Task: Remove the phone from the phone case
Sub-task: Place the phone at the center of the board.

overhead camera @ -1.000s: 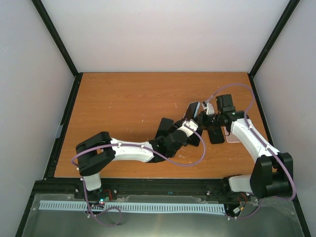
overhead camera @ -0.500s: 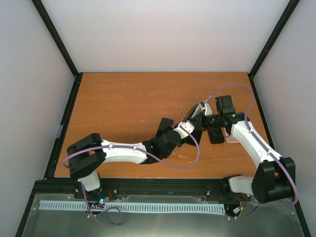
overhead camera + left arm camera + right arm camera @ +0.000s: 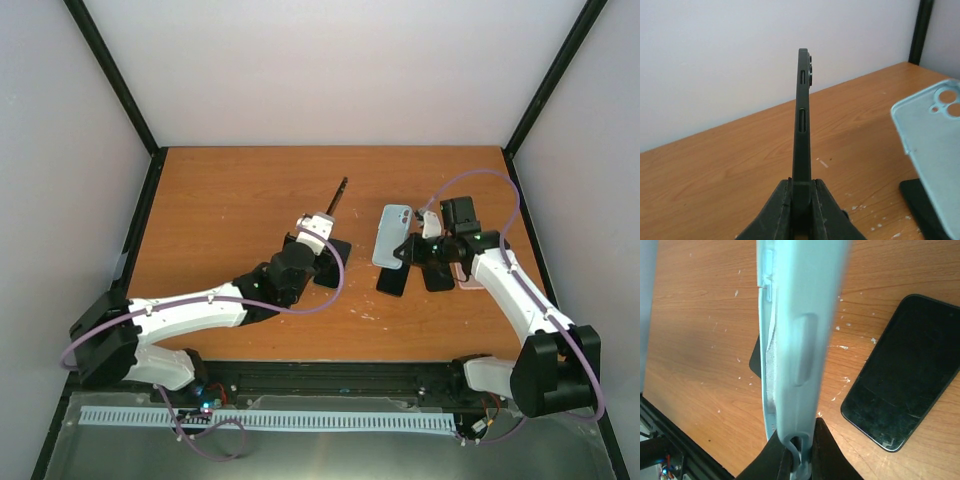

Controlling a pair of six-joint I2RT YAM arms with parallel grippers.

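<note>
Table: orange-brown wood grain flecked with pale scuffs, enclosed by white walls and black corner posts.
Left gripper: near the middle of the table, clamped on one end of the phone and holding it clear of the wood.
Phone: dark and bare, out of its case, pointing toward the back wall. From above it is only a thin sliver.
Left wrist view: shows the phone edge-on with its side buttons and camera bump. The fingers press on both of its faces.
Phone case: pale blue and empty, to the right of the phone and well apart from it.
Right gripper: closed on the near end of the case.
Right wrist view: the case fills the middle, hiding much of the table behind it.
Other things: a dark slab lies by the left wrist. Two black handsets lie on the wood under the case and the right wrist. A pinkish piece sits beside the right forearm, too small to identify.
</note>
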